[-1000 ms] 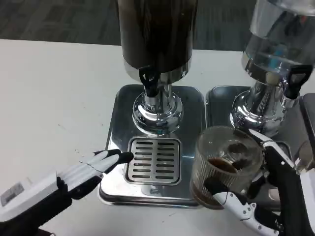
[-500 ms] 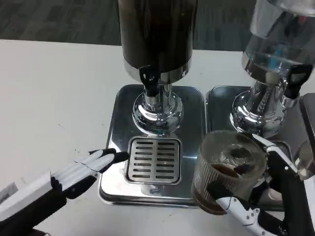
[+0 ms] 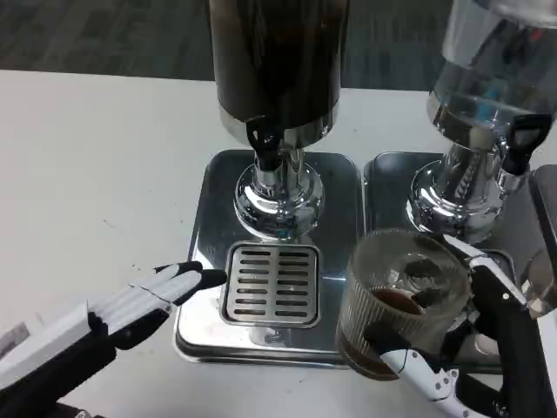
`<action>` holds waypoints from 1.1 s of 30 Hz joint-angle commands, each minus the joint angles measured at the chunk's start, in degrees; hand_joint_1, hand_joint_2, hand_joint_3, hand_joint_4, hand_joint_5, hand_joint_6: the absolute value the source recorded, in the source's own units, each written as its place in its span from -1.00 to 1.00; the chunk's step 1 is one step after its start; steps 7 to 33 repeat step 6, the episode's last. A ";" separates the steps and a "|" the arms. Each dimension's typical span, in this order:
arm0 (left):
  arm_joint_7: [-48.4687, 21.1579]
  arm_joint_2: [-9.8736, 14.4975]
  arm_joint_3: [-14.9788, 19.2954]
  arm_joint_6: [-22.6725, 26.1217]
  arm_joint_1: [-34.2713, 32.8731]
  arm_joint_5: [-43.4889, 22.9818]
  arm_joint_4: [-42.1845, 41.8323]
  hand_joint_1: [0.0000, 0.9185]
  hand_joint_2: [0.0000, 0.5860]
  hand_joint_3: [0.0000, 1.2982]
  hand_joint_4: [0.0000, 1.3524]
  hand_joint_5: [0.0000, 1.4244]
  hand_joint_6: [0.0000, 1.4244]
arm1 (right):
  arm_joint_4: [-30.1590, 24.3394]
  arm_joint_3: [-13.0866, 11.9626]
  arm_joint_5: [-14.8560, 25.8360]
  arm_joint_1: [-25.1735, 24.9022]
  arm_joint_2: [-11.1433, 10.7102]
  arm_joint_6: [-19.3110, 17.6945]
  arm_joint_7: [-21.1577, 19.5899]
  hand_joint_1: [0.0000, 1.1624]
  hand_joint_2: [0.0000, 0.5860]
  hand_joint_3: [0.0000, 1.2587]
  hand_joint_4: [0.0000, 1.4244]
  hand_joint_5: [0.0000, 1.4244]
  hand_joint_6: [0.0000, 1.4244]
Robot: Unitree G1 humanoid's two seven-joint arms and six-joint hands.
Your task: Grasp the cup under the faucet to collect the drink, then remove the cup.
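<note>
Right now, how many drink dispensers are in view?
2. The dark dispenser stands at centre, its faucet above the drip grate. The clear dispenser stands at the right edge, partly cropped; more may sit beyond the frame.

Left arm: reaches in from the lower left, forearm slanting up to the right
Left hand (image 3: 148,300): fingers straight, close together, holding nothing
Right hand (image 3: 474,340): at the lower right; fingers wrapped round the cup (image 3: 402,300), gripping it
</note>
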 commanded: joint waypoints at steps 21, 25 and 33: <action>0.76 -0.03 -0.10 0.64 0.97 -1.09 -0.74 -1.00 -0.64 -0.93 -1.00 -1.00 -1.00 | -1.54 -0.14 0.65 -0.06 0.35 -2.57 0.04 0.27 -0.29 -0.21 -0.15 0.16 0.57; 0.76 -0.03 -0.10 0.64 0.97 -1.09 -0.74 -1.00 -0.64 -0.93 -1.00 -1.00 -1.00 | -1.54 -0.14 0.65 -0.06 0.35 -2.57 0.04 0.27 -0.29 -0.21 -0.15 0.16 0.57; 0.76 -0.03 -0.10 0.64 0.97 -1.09 -0.74 -1.00 -0.64 -0.93 -1.00 -1.00 -1.00 | -1.54 -0.14 0.65 -0.06 0.35 -2.57 0.04 0.27 -0.29 -0.21 -0.15 0.16 0.57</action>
